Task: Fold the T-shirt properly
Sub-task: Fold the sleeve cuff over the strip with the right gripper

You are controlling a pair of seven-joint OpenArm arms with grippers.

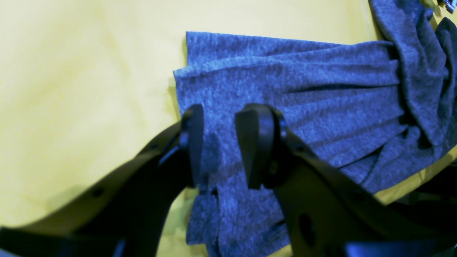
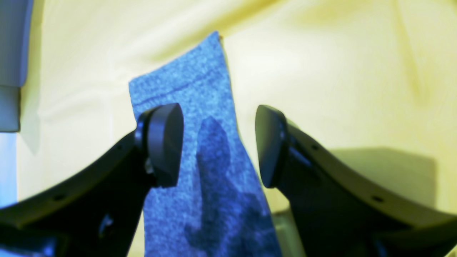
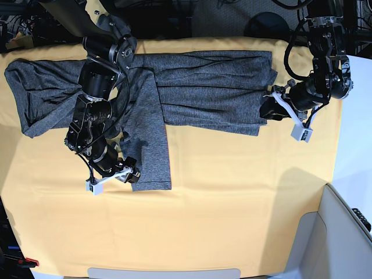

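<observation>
The dark-grey T-shirt (image 3: 203, 87) lies spread across the far part of the yellow-orange cloth (image 3: 232, 209). One long sleeve (image 3: 152, 157) runs toward the front. My right gripper (image 3: 132, 174) is open at the sleeve's end. In the right wrist view its fingers (image 2: 217, 142) straddle the sleeve cuff (image 2: 200, 92) without closing on it. My left gripper (image 3: 265, 109) is open at the shirt's right edge. In the left wrist view its fingers (image 1: 219, 142) stand apart over the folded fabric layers (image 1: 303, 107) near their edge.
The yellow cloth (image 1: 71, 89) covers the whole table. A pale grey surface (image 3: 357, 168) and a grey bin corner (image 3: 343, 232) stand at the right. Cables and dark gear lie along the back edge. A red-handled tool (image 3: 23, 263) lies at the bottom left.
</observation>
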